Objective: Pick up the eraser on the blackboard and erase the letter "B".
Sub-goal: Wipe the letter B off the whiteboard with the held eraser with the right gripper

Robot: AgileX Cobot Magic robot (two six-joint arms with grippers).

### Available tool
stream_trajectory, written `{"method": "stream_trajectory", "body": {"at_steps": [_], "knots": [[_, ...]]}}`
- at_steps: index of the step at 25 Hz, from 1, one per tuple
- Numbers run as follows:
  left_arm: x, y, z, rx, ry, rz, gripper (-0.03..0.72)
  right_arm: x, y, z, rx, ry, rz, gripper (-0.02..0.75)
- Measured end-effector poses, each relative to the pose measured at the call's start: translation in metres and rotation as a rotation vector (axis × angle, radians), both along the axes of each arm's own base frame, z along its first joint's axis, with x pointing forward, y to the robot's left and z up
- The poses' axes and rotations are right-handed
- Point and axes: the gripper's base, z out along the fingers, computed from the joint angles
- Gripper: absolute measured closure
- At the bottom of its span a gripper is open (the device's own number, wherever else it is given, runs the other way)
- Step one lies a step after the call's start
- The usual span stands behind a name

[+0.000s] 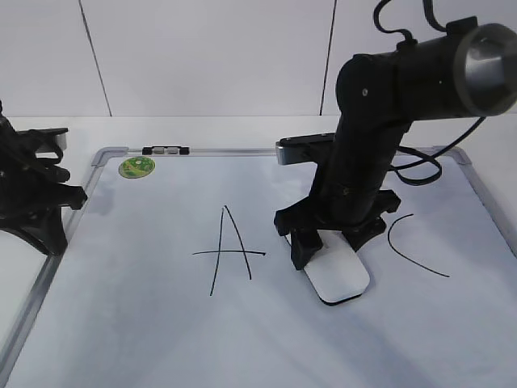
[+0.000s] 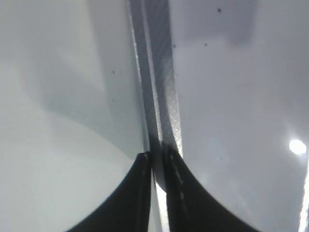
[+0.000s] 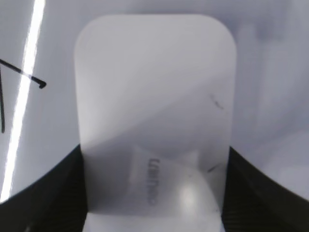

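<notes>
The white eraser (image 1: 339, 279) lies flat on the blackboard (image 1: 121, 323), between the black "A" (image 1: 229, 252) and "C" (image 1: 412, 246). My right gripper (image 1: 331, 250) stands over it with a finger on each long side. In the right wrist view the eraser (image 3: 154, 96) fills the gap between the fingers of my right gripper (image 3: 154, 193), its grey print showing. No letter "B" shows; the spot under the eraser and arm is hidden. My left gripper (image 1: 48, 198) rests at the board's left edge, and in its wrist view the fingers (image 2: 157, 155) are shut over the grey frame (image 2: 161, 87).
A round green sticker (image 1: 136, 166) and a small black-and-clear clip (image 1: 166, 150) sit at the board's far left corner. A cable (image 1: 420, 170) loops behind the right arm. The end of an "A" stroke (image 3: 24, 75) lies left of the eraser.
</notes>
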Motion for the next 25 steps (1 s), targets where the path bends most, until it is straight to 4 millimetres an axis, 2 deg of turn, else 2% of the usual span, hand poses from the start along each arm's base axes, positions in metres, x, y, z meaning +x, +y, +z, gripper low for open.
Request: {"method": "stream_trajectory", "body": {"at_steps": [16,25], "knots": [[0.001,-0.001,0.0,-0.008,-0.005,0.007,0.636,0.001,-0.002,0.0,-0.062,-0.013,-0.046,0.189],[0.001,-0.001,-0.001,-0.013,-0.004,0.011,0.636,0.013,-0.035,0.0,-0.091,0.017,-0.128,0.189]]}}
